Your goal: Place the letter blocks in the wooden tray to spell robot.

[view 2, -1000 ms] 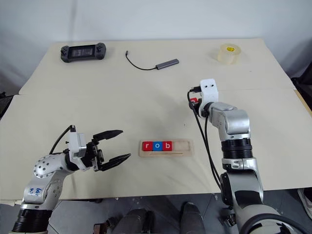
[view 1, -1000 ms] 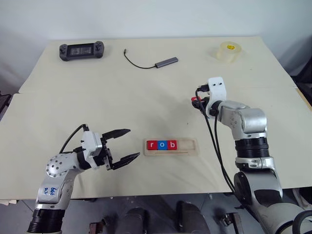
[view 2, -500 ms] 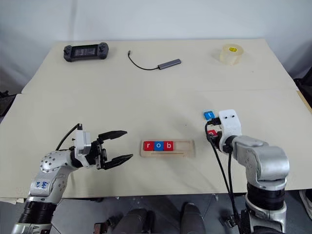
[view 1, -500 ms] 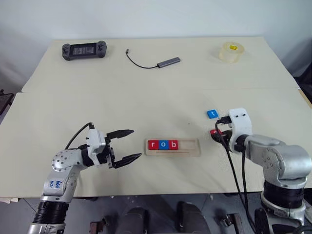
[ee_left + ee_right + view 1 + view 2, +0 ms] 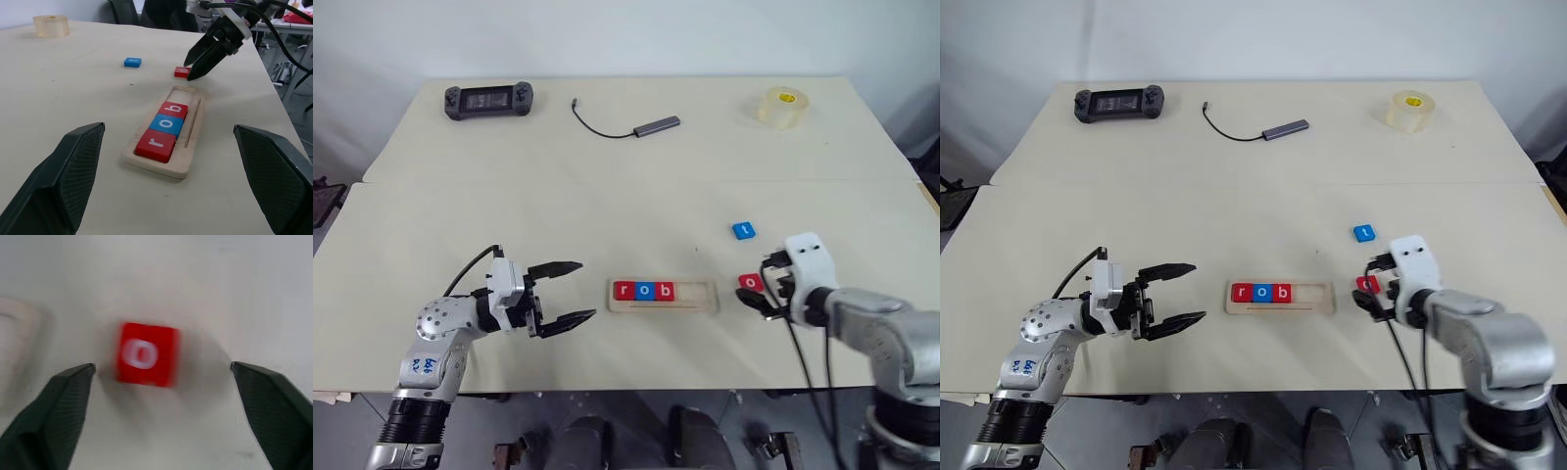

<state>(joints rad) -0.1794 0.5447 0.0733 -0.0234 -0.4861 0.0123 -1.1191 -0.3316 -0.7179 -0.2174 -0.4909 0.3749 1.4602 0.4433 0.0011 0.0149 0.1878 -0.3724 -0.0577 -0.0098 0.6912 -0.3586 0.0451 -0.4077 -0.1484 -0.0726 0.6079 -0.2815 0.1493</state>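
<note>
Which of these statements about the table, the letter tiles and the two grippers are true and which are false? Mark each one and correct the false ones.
1. The long pale wooden tray holds three tiles reading r, o, b. True.
2. The small red square tile with a white o lies inside the tray. False: it lies on the table to the right of the tray.
3. The right gripper is open with the red o tile between its fingers. True.
4. The small blue square tile is held by the left gripper. False: it lies free on the table, and the left gripper is open and empty.
5. The black handheld game console sits beside the tray. False: it lies at the far left corner.
</note>
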